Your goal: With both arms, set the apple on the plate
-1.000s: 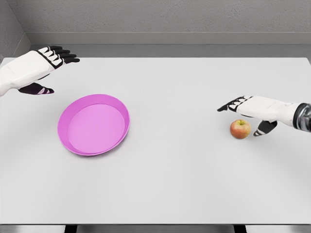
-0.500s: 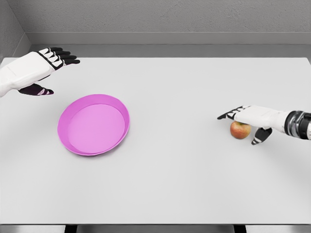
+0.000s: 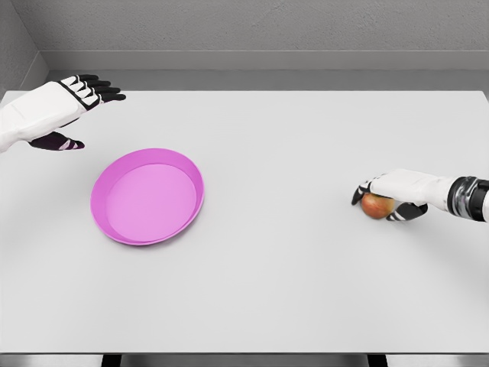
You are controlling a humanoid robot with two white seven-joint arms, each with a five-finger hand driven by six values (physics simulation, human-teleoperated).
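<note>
Because the right hand [image 3: 393, 195] has its fingers curled over the apple [image 3: 374, 206] from above — a shallow hold — the round fruit could roll free on lifting, well short of the plate [image 3: 147, 196], while the left hand [image 3: 57, 107] hovers with fingers spread, holding nothing.

A pale grey table [image 3: 306, 290] fills most of the head view, its far edge meeting a grey wall. Two things lie directly on it. A pink plate [image 3: 147, 196] sits on the left part, below and to the right of the left hand [image 3: 50, 111], apart from it. An apple [image 3: 375, 206] rests on the right part, under the right hand [image 3: 397, 191], whose fingers wrap it.
</note>
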